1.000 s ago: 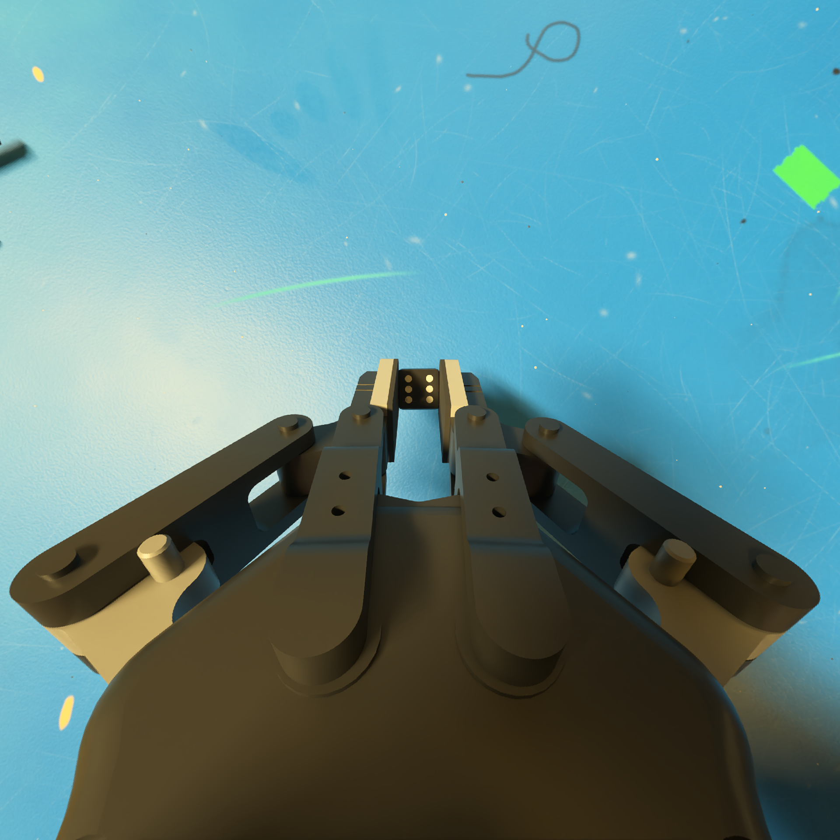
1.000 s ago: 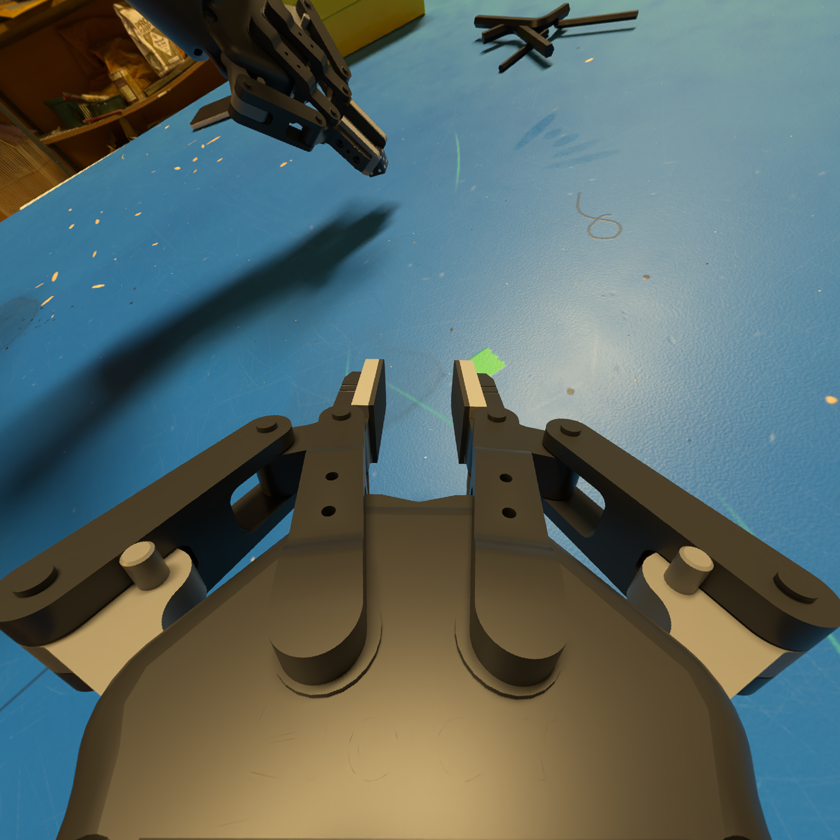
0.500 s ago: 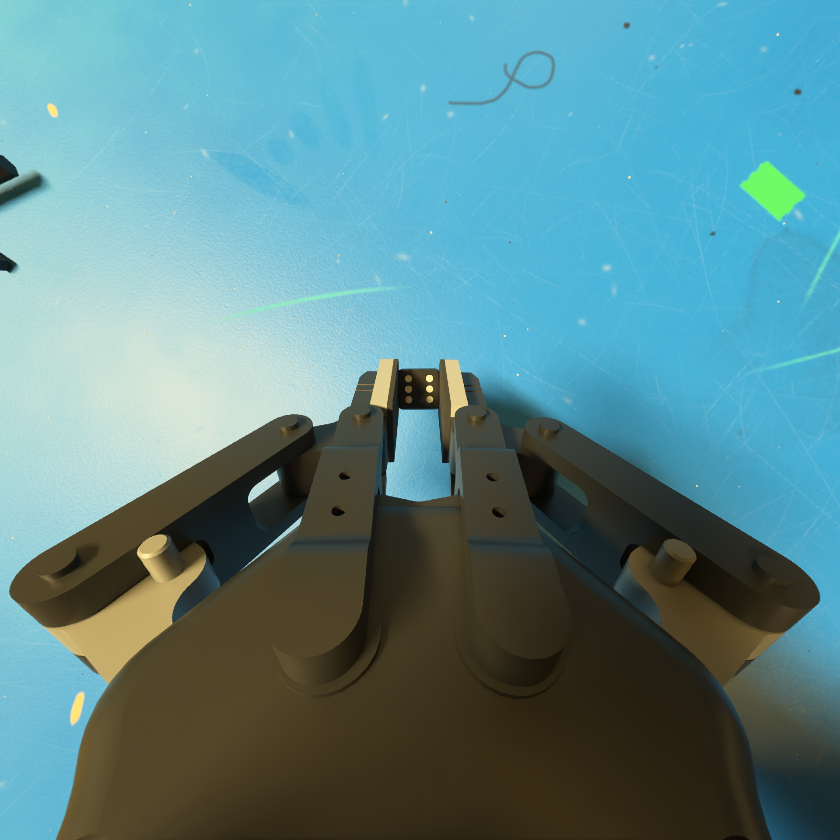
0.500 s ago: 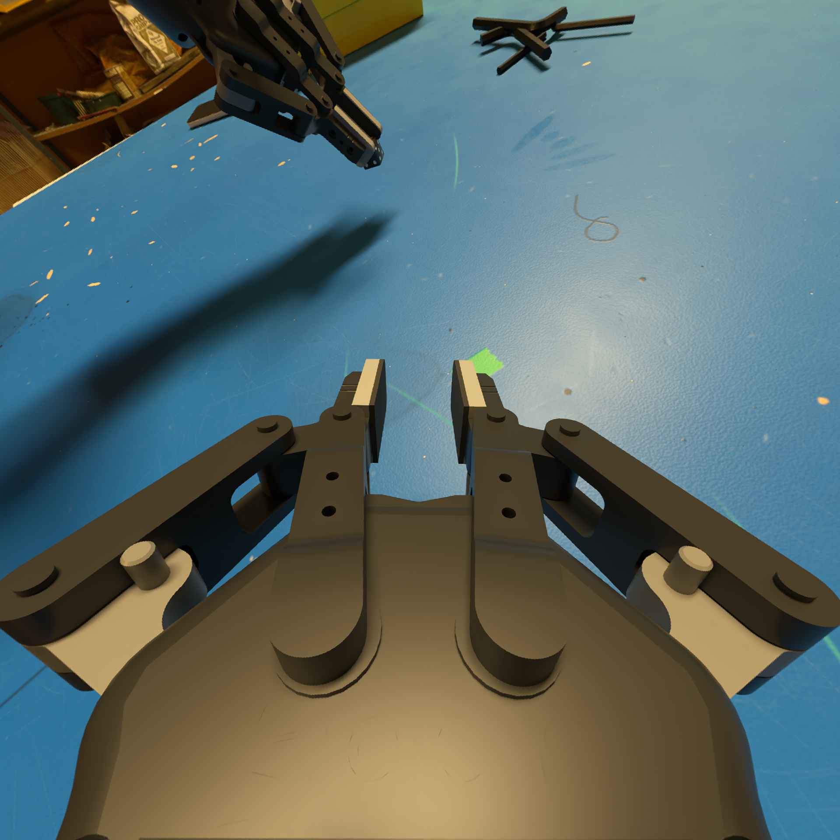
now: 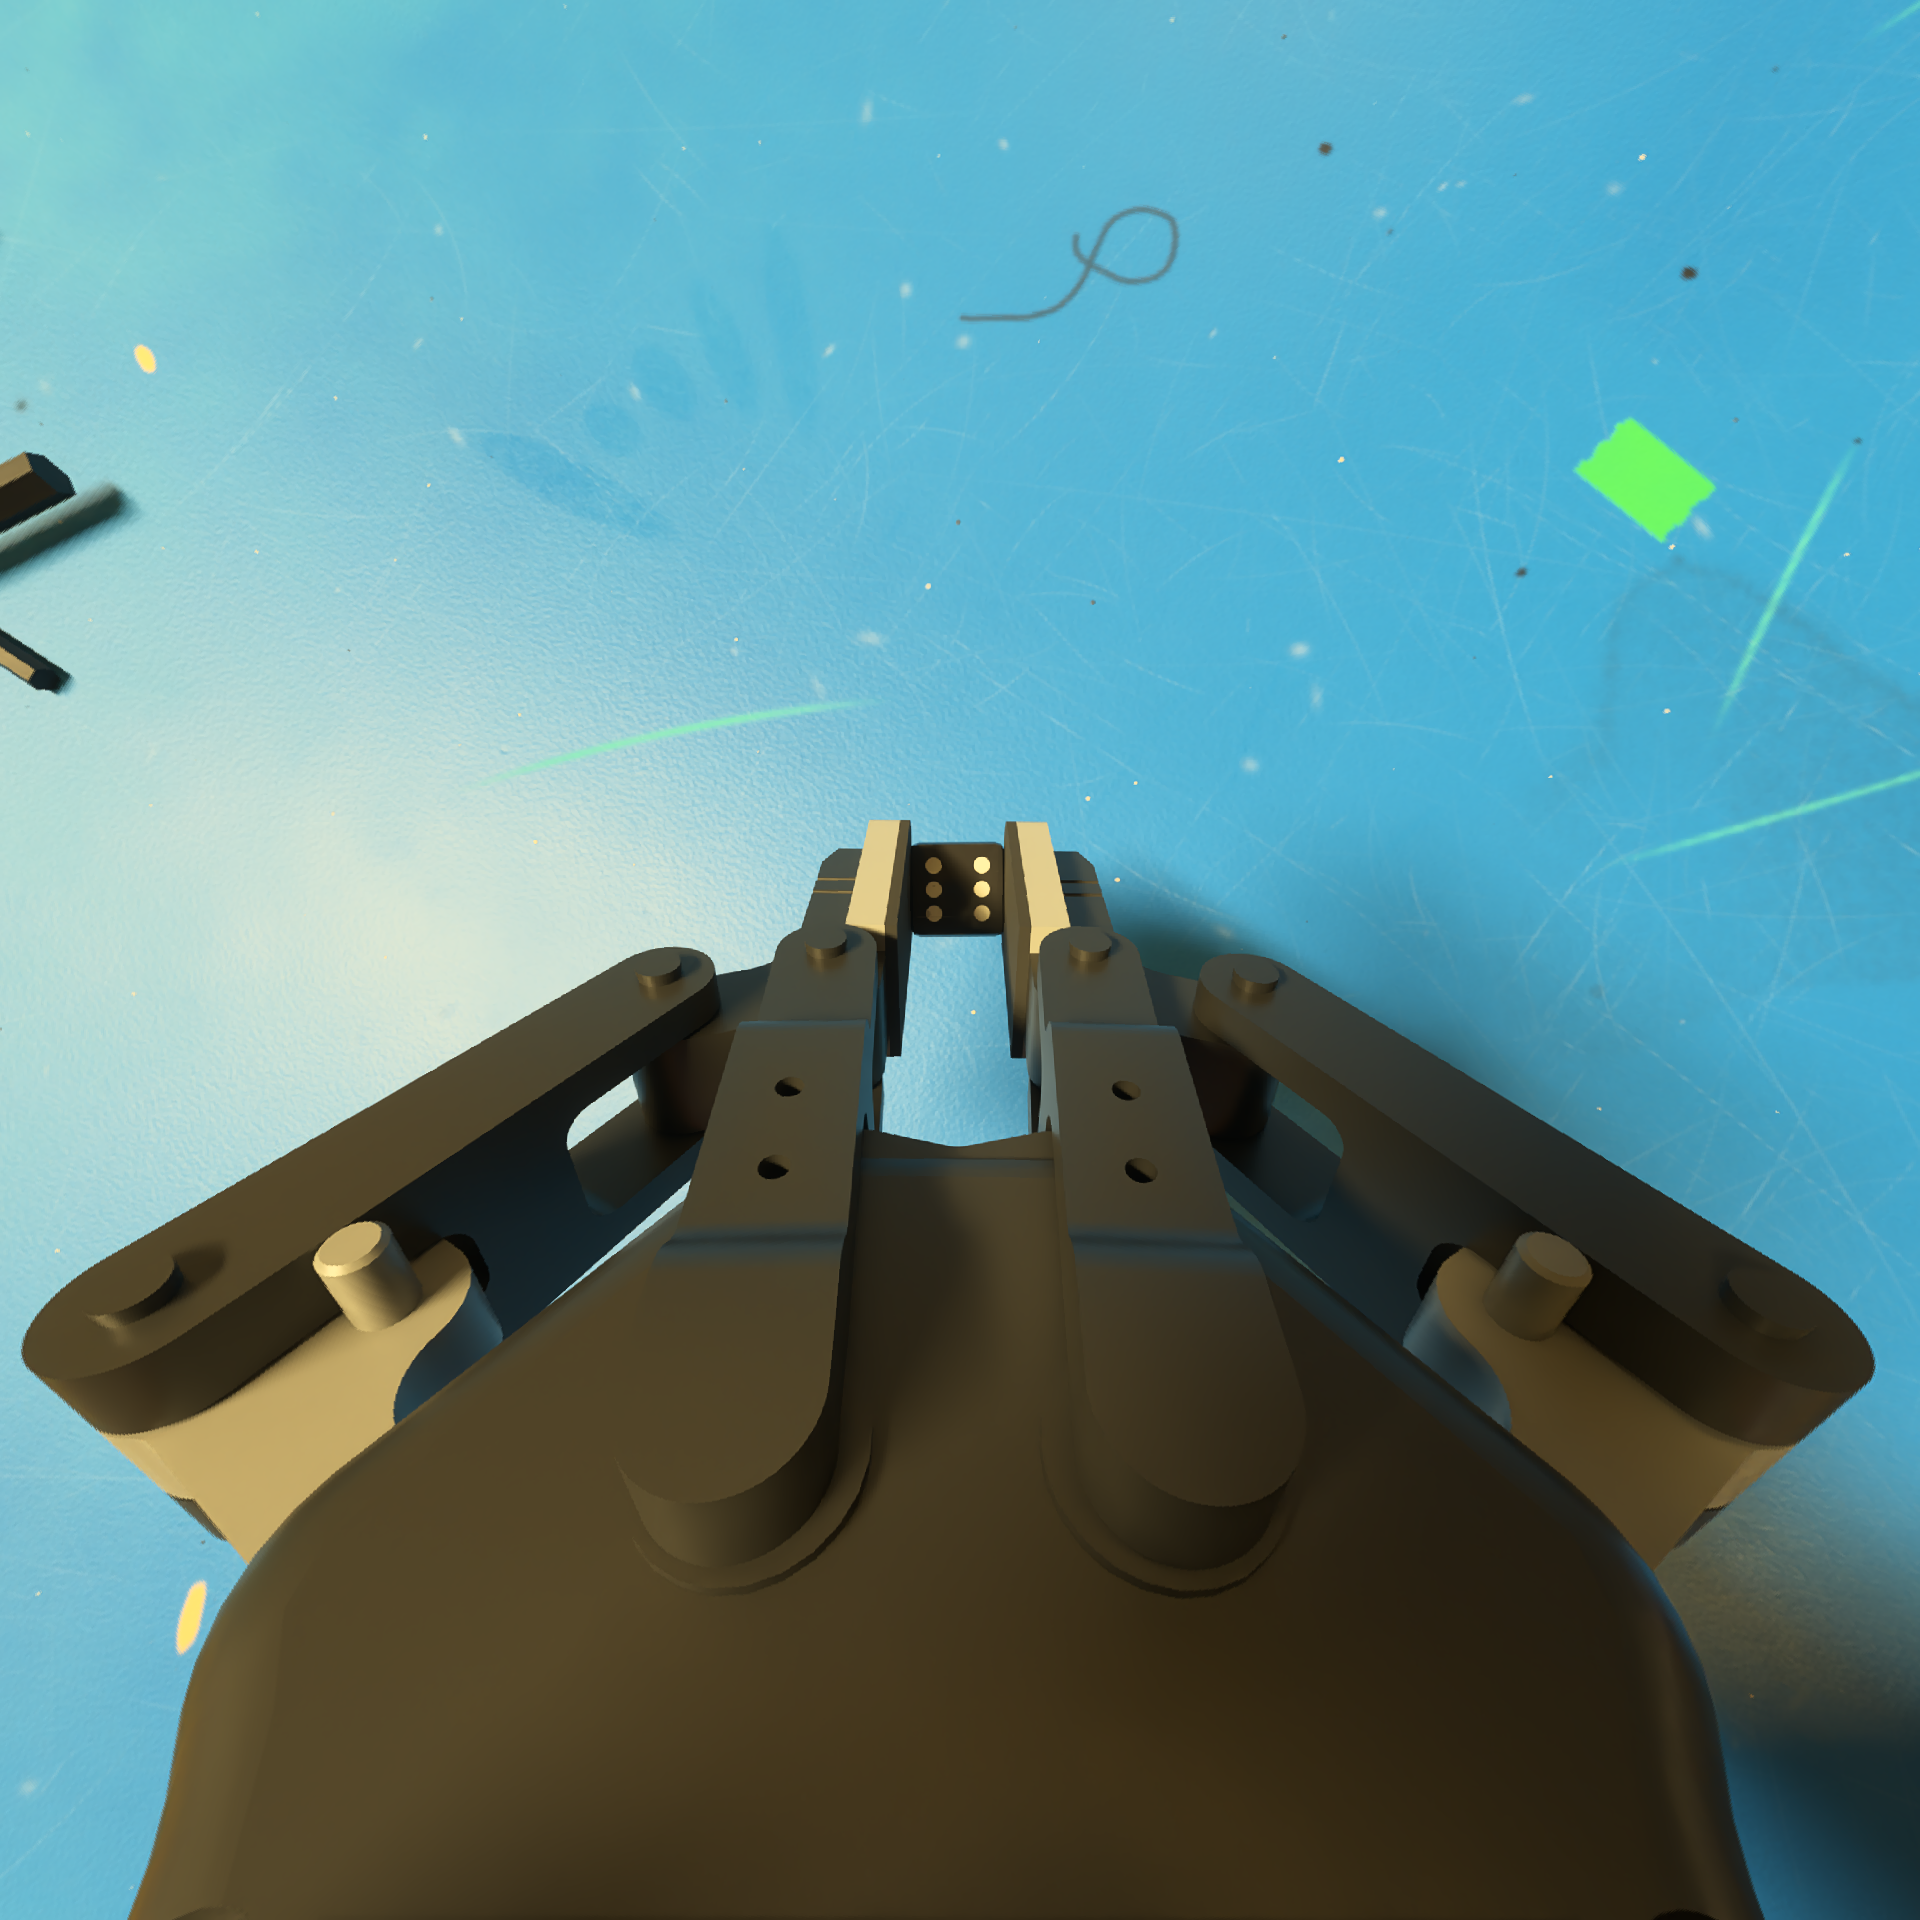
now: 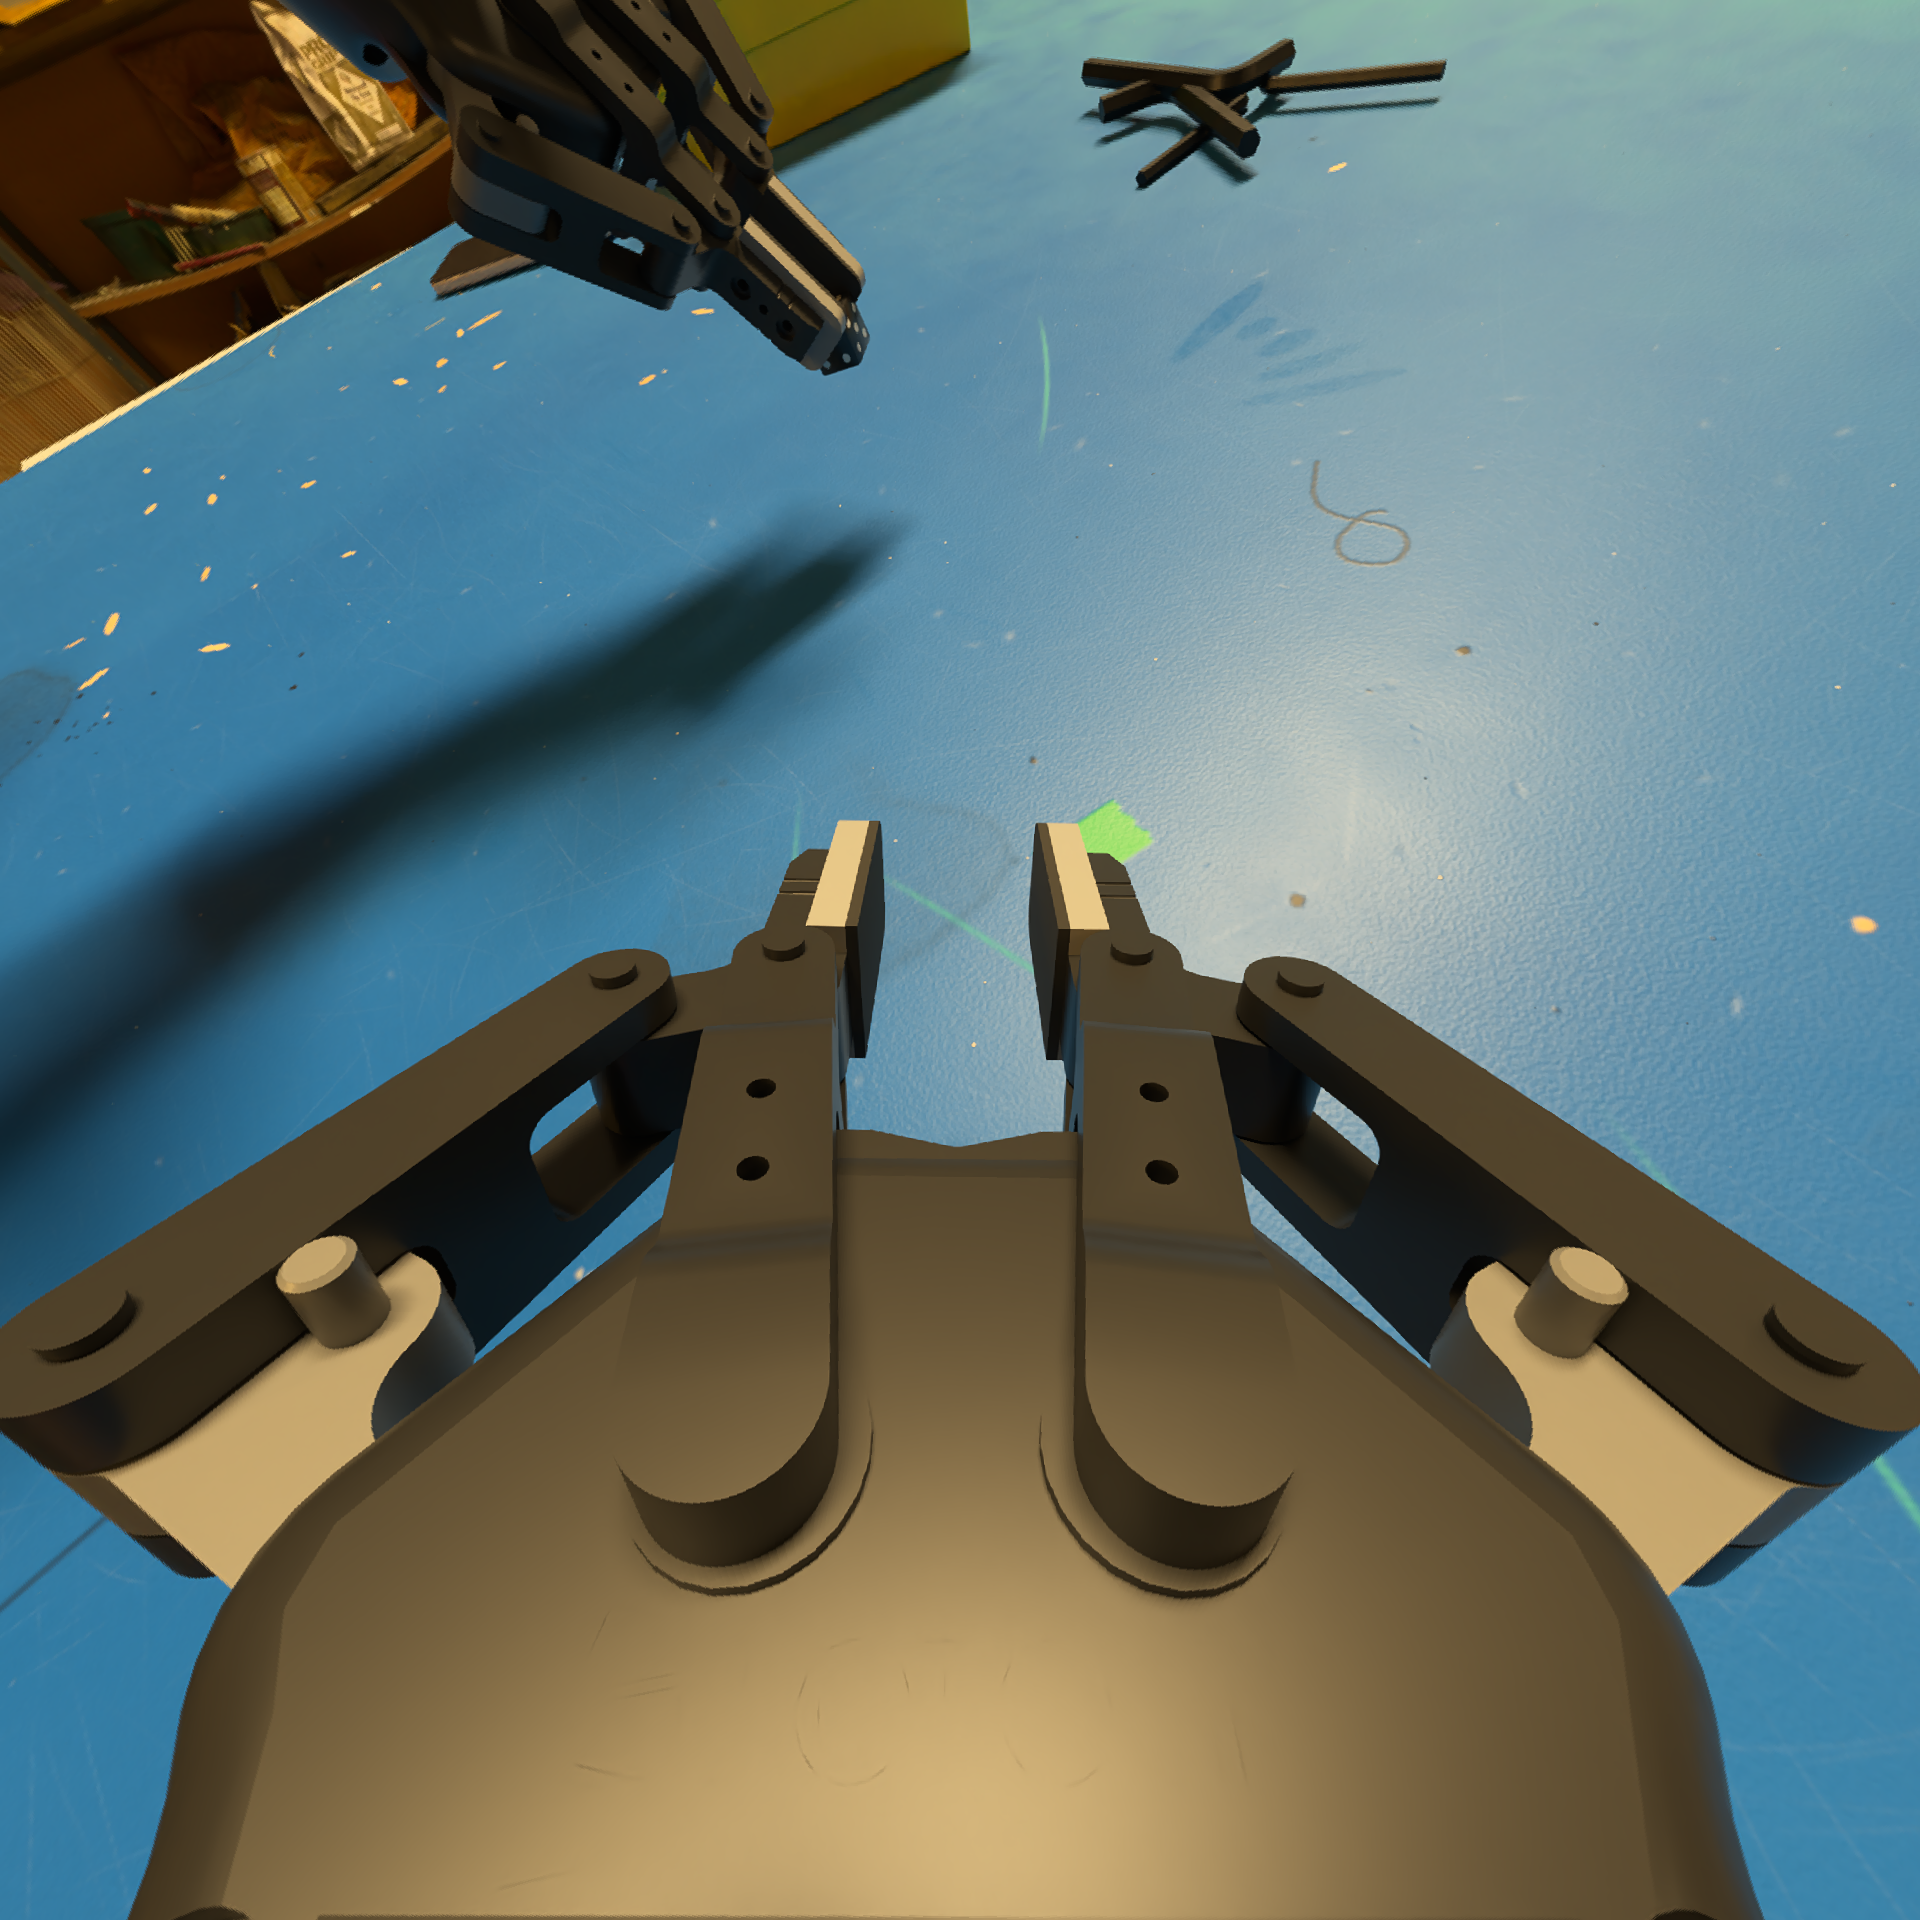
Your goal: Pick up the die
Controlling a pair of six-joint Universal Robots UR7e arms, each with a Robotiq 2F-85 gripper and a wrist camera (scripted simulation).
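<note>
The die (image 5: 957, 889) is small and black with pale pips. My left gripper (image 5: 957, 883) is shut on it, pinching it between the two pads, well above the blue table (image 5: 1351, 727). In the right wrist view the left gripper (image 6: 844, 338) hangs in the air at the upper left with the die (image 6: 852, 341) at its fingertips, its shadow on the table below. My right gripper (image 6: 957, 873) is open and empty, high over the table, with a green tape patch (image 6: 1117, 829) in view beyond its fingertips.
A pile of black sticks (image 6: 1205, 99) lies at the far side of the table; their ends show at the left edge of the left wrist view (image 5: 31, 488). A yellow box (image 6: 852, 52) stands at the far edge. A green tape patch (image 5: 1645, 480) lies right.
My left gripper has risen higher with the die held in it; the table marks look smaller and farther below. My right gripper has stayed where it was.
</note>
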